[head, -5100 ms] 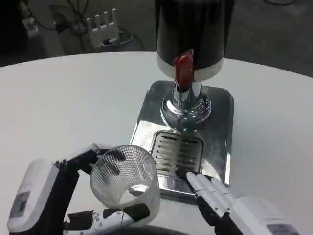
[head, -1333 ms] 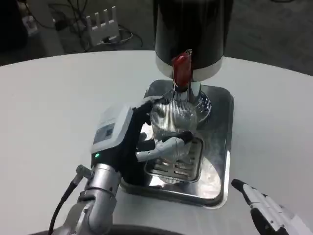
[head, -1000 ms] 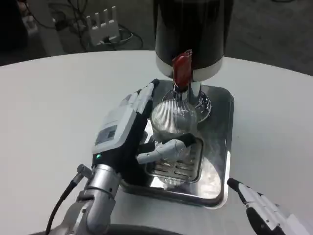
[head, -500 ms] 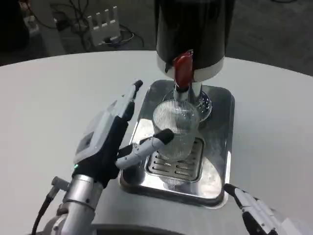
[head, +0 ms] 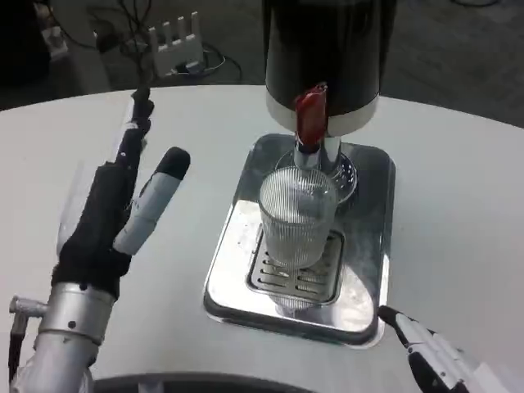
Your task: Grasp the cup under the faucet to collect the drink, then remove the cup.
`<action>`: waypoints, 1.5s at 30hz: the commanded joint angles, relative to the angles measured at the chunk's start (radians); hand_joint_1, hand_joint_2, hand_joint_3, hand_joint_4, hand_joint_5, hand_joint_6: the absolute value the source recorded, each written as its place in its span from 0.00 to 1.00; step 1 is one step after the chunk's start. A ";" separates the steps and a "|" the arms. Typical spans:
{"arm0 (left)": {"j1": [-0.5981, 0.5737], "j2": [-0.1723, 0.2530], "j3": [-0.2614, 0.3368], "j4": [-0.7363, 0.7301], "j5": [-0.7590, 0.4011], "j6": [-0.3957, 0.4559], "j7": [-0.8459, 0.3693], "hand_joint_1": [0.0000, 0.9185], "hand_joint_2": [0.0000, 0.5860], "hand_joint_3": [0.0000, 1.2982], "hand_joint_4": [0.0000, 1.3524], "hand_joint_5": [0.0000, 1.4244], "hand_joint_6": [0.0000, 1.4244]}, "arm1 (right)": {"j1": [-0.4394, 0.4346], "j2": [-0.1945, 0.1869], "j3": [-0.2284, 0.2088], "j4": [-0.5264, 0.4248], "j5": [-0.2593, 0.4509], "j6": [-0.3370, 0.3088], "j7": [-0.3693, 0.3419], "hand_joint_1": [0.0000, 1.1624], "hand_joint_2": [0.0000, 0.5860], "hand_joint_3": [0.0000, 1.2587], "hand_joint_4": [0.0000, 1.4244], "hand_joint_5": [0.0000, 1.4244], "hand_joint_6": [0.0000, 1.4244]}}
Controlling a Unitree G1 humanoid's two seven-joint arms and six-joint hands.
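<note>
**Cup parked under the tap, both hands off it**

Left hand (head: 110,205) open, fingers spread, holding nothing, raised over the table. Out toward three o'clock from it: ribbed clear cup (head: 296,214), upright on the drip tray (head: 372,262), directly beneath the red faucet lever (head: 310,113). Right hand (head: 438,364) at the cup's five o'clock, open and empty. Neither clearly nearer.

Bright, glare on tray (head: 372,270), perhaps soft
</note>
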 commanded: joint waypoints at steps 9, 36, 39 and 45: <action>-0.053 0.053 0.026 -0.208 -0.223 0.163 -0.304 0.00 0.21 0.00 0.00 0.00 0.00 | 0.028 0.006 -0.009 0.006 0.005 -0.001 -0.021 0.36 0.78 0.02 0.00 0.00 0.00; -0.151 0.019 -0.019 -0.186 -0.246 0.165 -0.403 0.00 0.17 0.04 0.01 0.07 0.07 | 0.026 0.003 -0.013 0.016 0.033 0.004 -0.034 0.37 0.79 0.02 0.00 0.00 0.00; -0.159 0.022 -0.022 -0.184 -0.243 0.159 -0.409 0.00 0.17 0.04 0.01 0.08 0.07 | 0.027 -0.001 -0.017 0.018 0.036 0.005 -0.032 0.38 0.79 0.02 0.00 0.00 0.00; -0.173 0.028 -0.021 -0.181 -0.239 0.160 -0.414 0.00 0.16 0.04 0.02 0.08 0.08 | 0.025 0.002 -0.013 0.017 0.039 0.005 -0.032 0.38 0.79 0.02 0.00 0.00 0.00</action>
